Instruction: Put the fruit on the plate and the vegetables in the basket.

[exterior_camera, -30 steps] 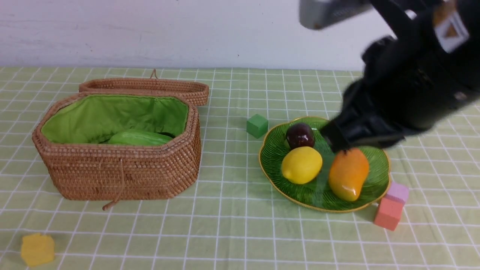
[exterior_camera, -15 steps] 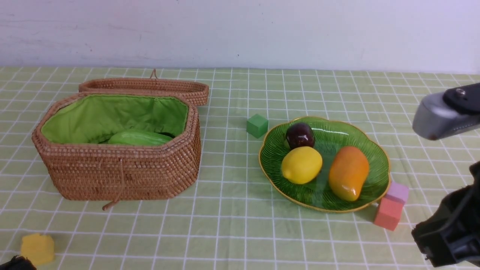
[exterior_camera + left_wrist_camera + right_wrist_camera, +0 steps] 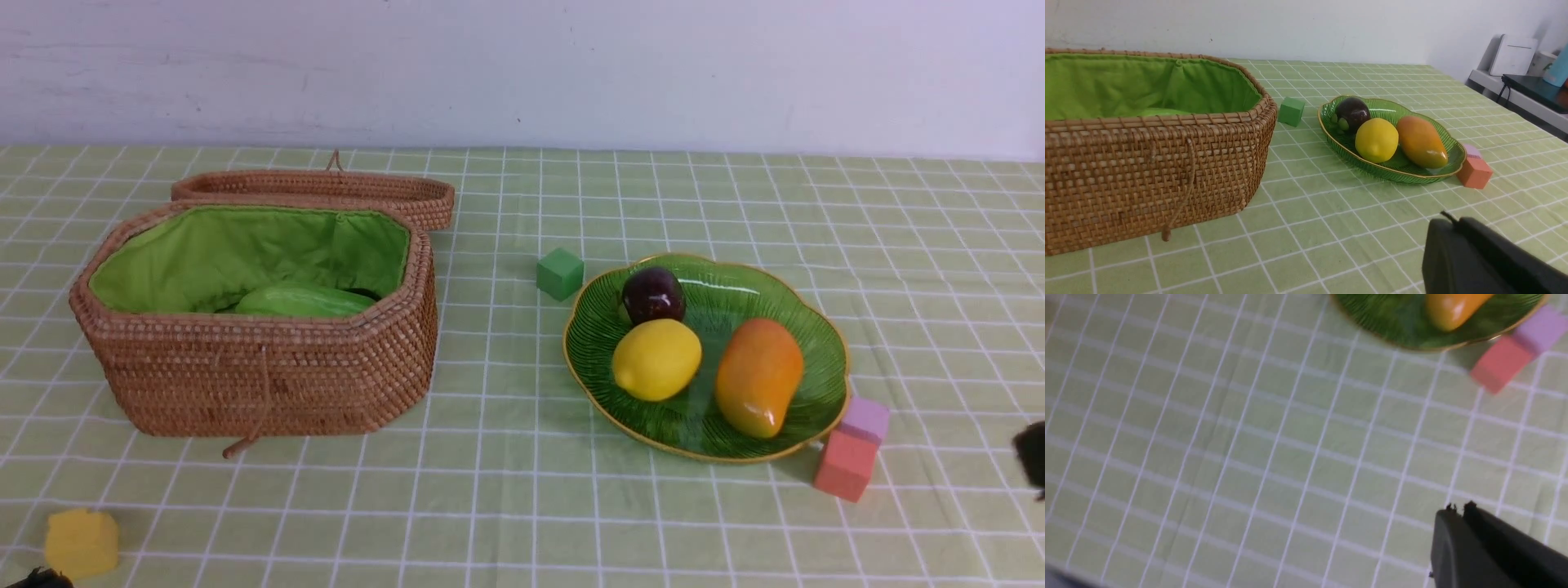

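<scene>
The green plate (image 3: 722, 292) holds the fruit: an orange mango (image 3: 759, 376), a yellow lemon (image 3: 657, 359) and a dark purple mangosteen (image 3: 653, 296). In the open wicker basket (image 3: 261, 376) at the left lies a light green gourd (image 3: 302, 300); the rest of the inside is hidden by the near wall. My left gripper (image 3: 1447, 220) is shut and empty, well above the cloth in front of the basket (image 3: 1147, 171) and plate (image 3: 1412, 173). My right gripper (image 3: 1459, 508) is shut and empty, over bare cloth nearer than the plate (image 3: 1384, 318). Only a dark sliver of it shows at the front view's right edge.
A green cube (image 3: 560, 273) sits just left of the plate. A coral cube (image 3: 845, 465) and a lilac cube (image 3: 865, 418) touch its near right rim. A yellow cube (image 3: 82, 543) lies near the front left corner. The basket lid (image 3: 318, 192) lies behind the basket.
My right arm has left its place over the mango and drawn back to the near right, almost out of the front view. The fruit, plate and basket have not moved.
</scene>
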Available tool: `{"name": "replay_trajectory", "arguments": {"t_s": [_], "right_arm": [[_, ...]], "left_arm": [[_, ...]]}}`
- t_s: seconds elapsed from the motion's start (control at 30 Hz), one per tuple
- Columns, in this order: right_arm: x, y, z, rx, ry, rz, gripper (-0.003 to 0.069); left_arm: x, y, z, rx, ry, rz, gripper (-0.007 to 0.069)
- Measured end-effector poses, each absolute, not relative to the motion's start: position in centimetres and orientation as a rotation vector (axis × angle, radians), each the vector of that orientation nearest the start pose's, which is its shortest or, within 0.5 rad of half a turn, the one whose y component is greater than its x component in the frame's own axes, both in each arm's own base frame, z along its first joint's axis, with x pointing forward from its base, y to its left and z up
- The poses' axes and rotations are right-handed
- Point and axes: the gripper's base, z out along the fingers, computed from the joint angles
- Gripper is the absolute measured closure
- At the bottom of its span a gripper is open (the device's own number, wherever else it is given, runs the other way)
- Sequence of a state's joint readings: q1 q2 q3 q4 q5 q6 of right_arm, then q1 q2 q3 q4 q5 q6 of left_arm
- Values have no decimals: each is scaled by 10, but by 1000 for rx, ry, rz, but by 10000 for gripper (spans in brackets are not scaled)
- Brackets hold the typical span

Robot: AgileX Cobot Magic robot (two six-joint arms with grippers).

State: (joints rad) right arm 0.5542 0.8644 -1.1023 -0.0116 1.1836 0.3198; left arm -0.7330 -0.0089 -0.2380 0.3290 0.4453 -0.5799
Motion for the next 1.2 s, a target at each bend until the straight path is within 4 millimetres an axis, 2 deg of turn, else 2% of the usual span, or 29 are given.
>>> {"name": "replay_trajectory", "arguments": {"t_s": [0.07, 0.13, 0.17, 0.2, 0.27, 0.33, 0.37, 0.4, 0.43, 0.53, 0.6, 0.67, 1.2], "right_arm": [[110, 50, 389, -213, 2290, 344, 625], [99, 37, 377, -167, 2171, 324, 625], [100, 35, 371, -156, 2157, 315, 625], [90, 25, 344, -108, 2091, 277, 625], [80, 18, 314, -45, 2002, 250, 625], [71, 10, 260, 41, 1951, 194, 625], [67, 8, 254, 50, 1918, 187, 625], [63, 6, 227, 75, 1896, 166, 624], [60, 5, 212, 84, 1875, 157, 624], [55, 4, 185, 81, 1838, 140, 624], [53, 4, 175, 78, 1846, 133, 624], [53, 3, 173, 72, 1857, 123, 624], [53, 3, 173, 70, 1864, 116, 613]], "left_arm": [[36, -15, 254, 275, 1679, -650, 638], [36, -15, 254, 275, 1679, -650, 638], [36, -15, 254, 275, 1679, -650, 638], [36, -15, 254, 275, 1679, -650, 638], [36, -15, 254, 275, 1679, -650, 638], [36, -15, 254, 275, 1679, -649, 638], [36, -15, 254, 275, 1679, -649, 638], [36, -15, 254, 275, 1679, -649, 638], [36, -15, 254, 275, 1679, -649, 638], [36, -15, 254, 276, 1679, -648, 638], [36, -15, 254, 276, 1679, -648, 638], [36, -15, 254, 276, 1679, -648, 638], [36, -15, 254, 276, 1679, -648, 637]]}}
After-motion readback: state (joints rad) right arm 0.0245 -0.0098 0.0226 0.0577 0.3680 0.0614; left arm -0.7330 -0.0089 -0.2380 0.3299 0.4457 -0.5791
